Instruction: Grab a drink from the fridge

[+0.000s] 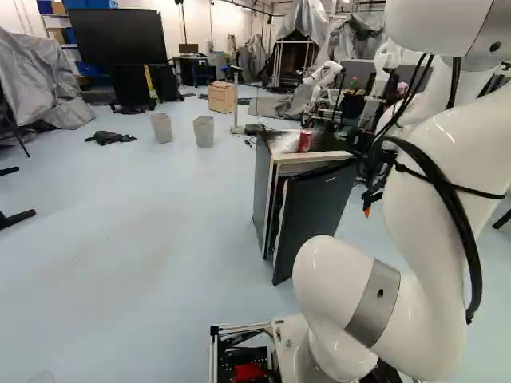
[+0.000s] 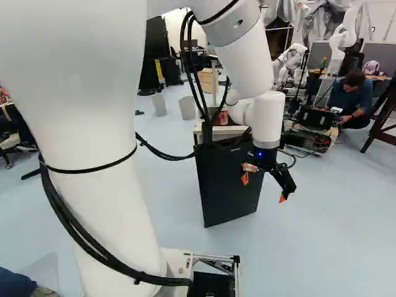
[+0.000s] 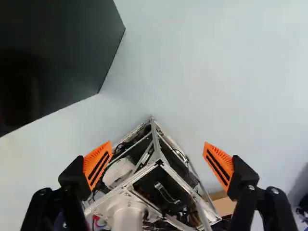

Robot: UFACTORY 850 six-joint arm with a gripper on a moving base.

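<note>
My gripper (image 2: 264, 187) hangs beside the small black fridge (image 2: 226, 185), near its door, in the right base view. Seen from the wrist, the gripper (image 3: 158, 163) has its orange-padded fingers spread wide with nothing held between them. In the left base view the fridge door (image 1: 315, 211) stands slightly ajar, with a narrow gap along its edge; the inside cannot be made out. A red can (image 1: 305, 141) stands on top of the fridge beside some crumpled clear plastic (image 1: 284, 143). The dark door panel (image 3: 57, 53) lies ahead of and to one side of the fingers in the wrist view.
Two grey bins (image 1: 204, 132) and a wooden box (image 1: 222, 96) stand beyond the fridge. Another robot (image 1: 323, 76) is farther back. A person crouches by equipment (image 2: 315, 117) at the right base view's right. My base frame (image 3: 159, 166) shows beyond the fingers.
</note>
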